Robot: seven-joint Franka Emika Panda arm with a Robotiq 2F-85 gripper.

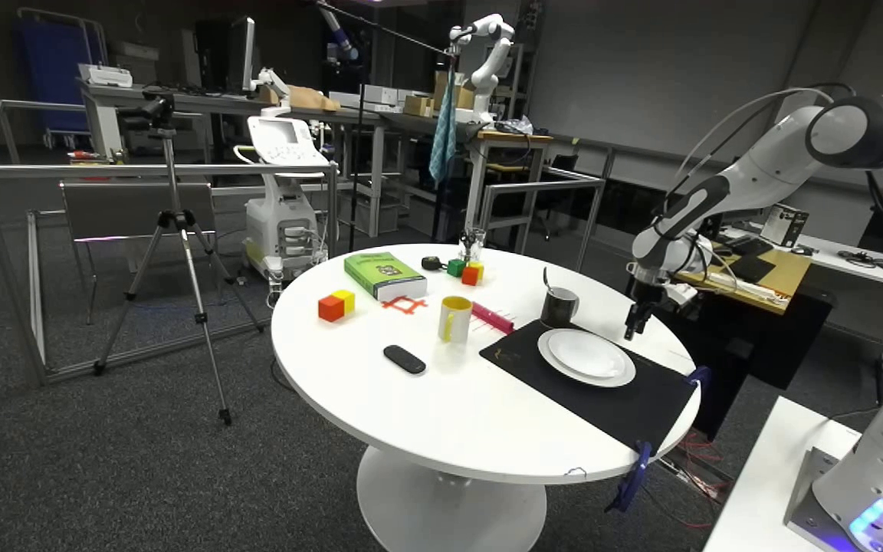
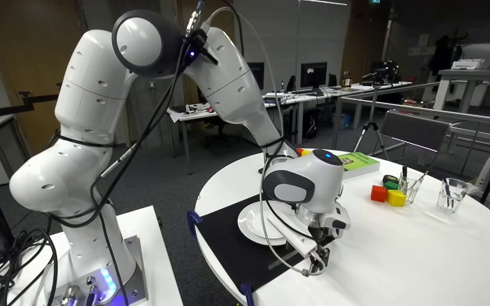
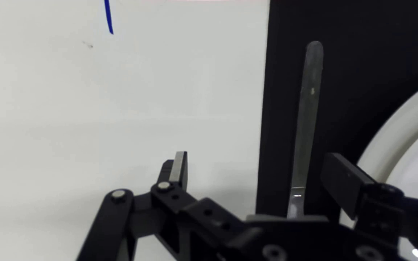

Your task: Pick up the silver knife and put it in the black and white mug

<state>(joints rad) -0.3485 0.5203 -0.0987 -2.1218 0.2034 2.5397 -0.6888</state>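
Note:
The silver knife point(image 3: 307, 119) lies flat on the black placemat point(image 3: 279, 72) beside the plate in the wrist view. Its lower end is hidden behind the gripper body. It also shows on the mat in an exterior view point(image 2: 282, 260). My gripper point(image 3: 256, 159) is open and empty above the table. The knife runs between its fingers in the picture, nearer the right finger. The gripper also shows in both exterior views point(image 1: 631, 326) point(image 2: 319, 264). A dark mug with a lighter rim, the black and white mug point(image 1: 558, 308), stands upright by the placemat with a utensil in it.
The white plates point(image 1: 591, 359) lie on the placemat near the gripper. A white and yellow mug point(image 1: 454, 320), a black remote point(image 1: 405, 359), a green book point(image 1: 385, 276), colored blocks point(image 2: 387, 195) and glasses point(image 2: 451, 194) stand on the round table. Blue clamps point(image 1: 633, 479) grip its edge.

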